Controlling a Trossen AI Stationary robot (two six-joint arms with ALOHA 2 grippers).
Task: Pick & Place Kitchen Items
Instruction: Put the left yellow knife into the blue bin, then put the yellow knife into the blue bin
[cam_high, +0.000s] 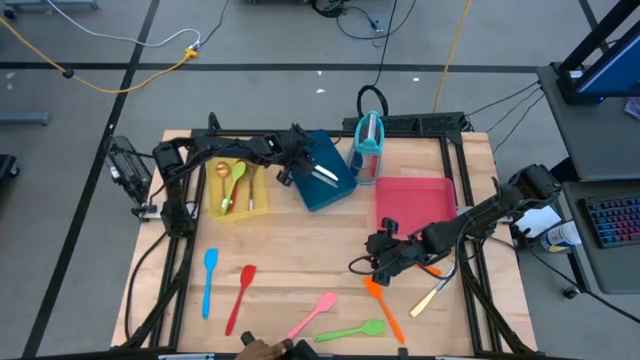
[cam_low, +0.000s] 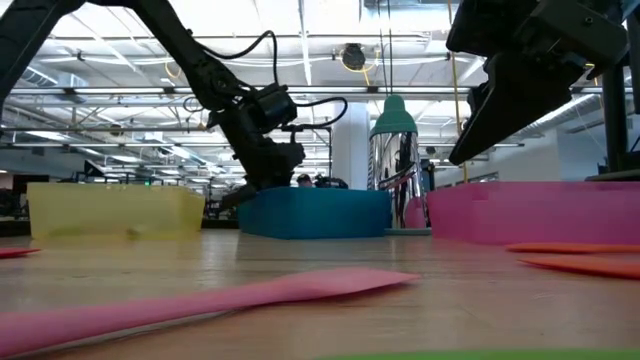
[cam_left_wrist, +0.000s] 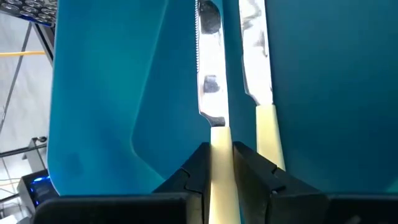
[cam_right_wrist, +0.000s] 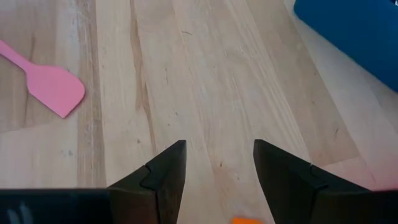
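Clamped between the left gripper's (cam_left_wrist: 221, 163) dark fingers (cam_left_wrist: 186, 177) was the cream handle of a serrated knife (cam_left_wrist: 211, 81), its metal blade lying over the blue tray (cam_high: 325, 170); a second cream-handled knife (cam_left_wrist: 258, 68) lay just beside it on the same tray. The jaws stood nearly closed, touching that handle on both sides.

Nearer the front edge of the table (cam_high: 290, 245), the right gripper (cam_right_wrist: 216, 171) hovered with its fingers spread apart and nothing between them, above bare wood with the tip of an orange spatula (cam_high: 384, 308) just under it. Along that front edge lay a green spoon (cam_high: 352, 330), a pink spatula (cam_high: 313, 314), a red spatula (cam_high: 241, 296) and a blue spatula (cam_high: 209, 280), all apart from one another. A cream-handled utensil (cam_high: 428, 299) lay beside the orange one.

Farther back, the red tray (cam_high: 415, 205) sat behind the right arm. The yellow tray (cam_high: 258, 205) to the left of the blue one held a green spoon (cam_high: 233, 183) and a copper-coloured spoon (cam_high: 221, 185) side by side. At the far edge stood the teal-handled grater (cam_high: 368, 145), upright, next to the blue tray.
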